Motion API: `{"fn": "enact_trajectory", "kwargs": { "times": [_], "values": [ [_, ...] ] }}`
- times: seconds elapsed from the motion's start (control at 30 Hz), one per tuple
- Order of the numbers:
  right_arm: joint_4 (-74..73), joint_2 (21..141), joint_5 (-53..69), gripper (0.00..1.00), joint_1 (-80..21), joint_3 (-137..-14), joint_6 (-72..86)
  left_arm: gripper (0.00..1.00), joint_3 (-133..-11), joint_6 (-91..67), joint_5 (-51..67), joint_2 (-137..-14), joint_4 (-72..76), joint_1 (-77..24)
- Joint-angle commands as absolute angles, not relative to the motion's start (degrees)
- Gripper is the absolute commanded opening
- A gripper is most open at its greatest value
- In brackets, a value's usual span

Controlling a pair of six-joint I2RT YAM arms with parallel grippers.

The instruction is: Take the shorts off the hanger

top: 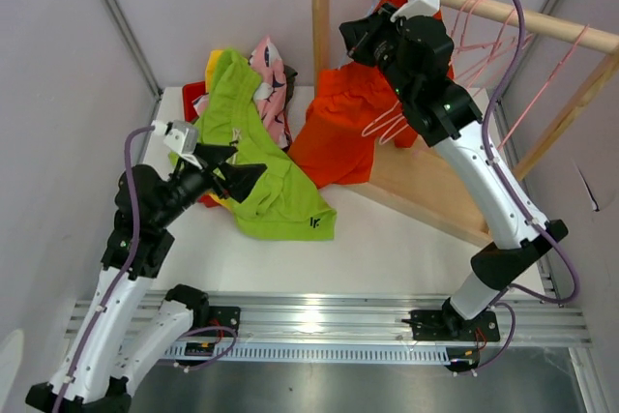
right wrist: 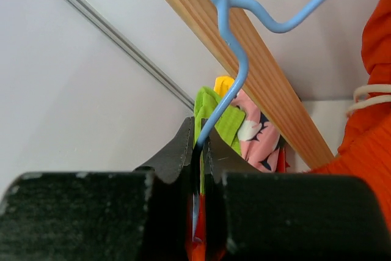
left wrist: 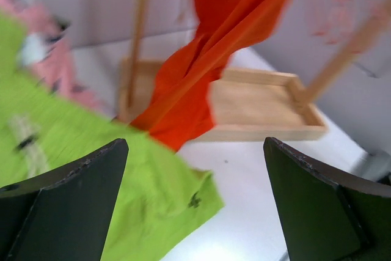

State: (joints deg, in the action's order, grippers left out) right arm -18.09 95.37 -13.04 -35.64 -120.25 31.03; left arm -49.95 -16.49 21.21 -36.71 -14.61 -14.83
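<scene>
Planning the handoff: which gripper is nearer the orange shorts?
Right. The right gripper grips the blue hanger just above the orange shorts; the left gripper is open over the lime green shorts, apart.

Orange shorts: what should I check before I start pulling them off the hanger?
1. Right hand shut on the blue hanger: ok, the jaws pinch its shoulder wire.
2. Blue hanger hooked over the wooden rail: ok.
3. Orange shorts off the hanger: not ok, they hang below the right hand.
4. Left hand open and holding nothing: ok.
5. Left hand at the orange shorts: not ok, it is over the lime green shorts on the table, apart from the orange ones.
6. How the shorts are fastened to the hanger: cannot tell, hidden by fabric and the arm.
</scene>
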Motion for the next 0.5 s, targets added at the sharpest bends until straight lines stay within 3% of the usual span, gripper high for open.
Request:
{"fn": "enact_trajectory", "kwargs": {
  "times": [0.0, 0.17, 0.47],
  "values": [
    [-8.09, 87.99, -13.8, 0.0, -35.59, -119.2, 29.44, 0.99, -54.75, -15.82, 32.23, -39.98, -2.3, -20.38],
    [-7.3, 82.62, -12.57, 0.0, -35.6, -114.35, 31.81, 0.99, -56.34, -17.05, 35.68, -48.68, 10.34, -26.53],
    [-8.26, 79.98, -11.43, 0.0, -35.51, -112.68, 32.87, 0.99, -56.16, -16.26, 30.76, -65.19, 22.22, -33.92]
  ]
}}
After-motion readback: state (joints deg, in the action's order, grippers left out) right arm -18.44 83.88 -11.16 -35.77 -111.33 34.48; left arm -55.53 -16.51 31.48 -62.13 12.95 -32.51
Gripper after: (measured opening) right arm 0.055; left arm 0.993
